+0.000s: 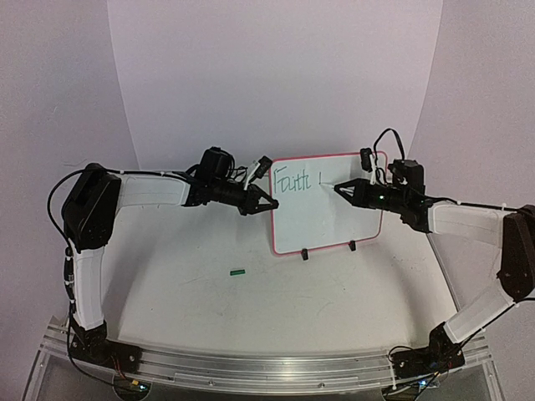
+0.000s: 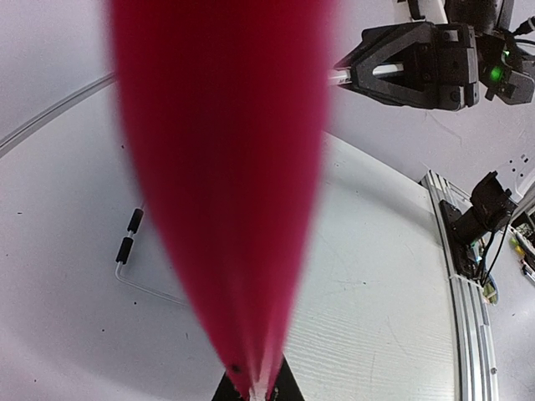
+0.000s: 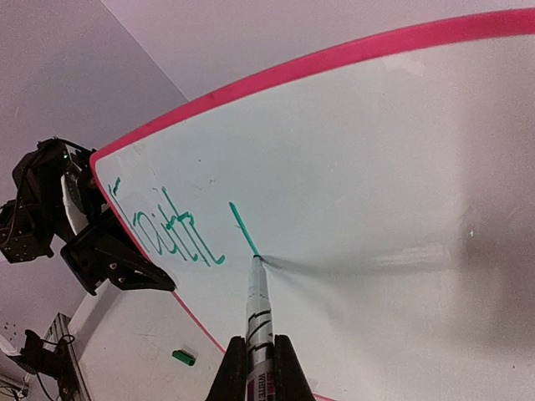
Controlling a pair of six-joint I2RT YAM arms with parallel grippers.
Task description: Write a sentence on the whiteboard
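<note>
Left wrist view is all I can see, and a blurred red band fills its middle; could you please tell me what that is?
Observer: That is the red-pink rim of the small white rectangular whiteboard, gripped at its left edge by the left gripper.
Operator: Thank you. What is the other arm doing?
Observer: The right gripper holds a slim grey marker, its tip touching the board.
Operator: What is written so far?
Observer: Thin green handwritten lettering reads "Faith", plus one stroke at the tip.
</note>
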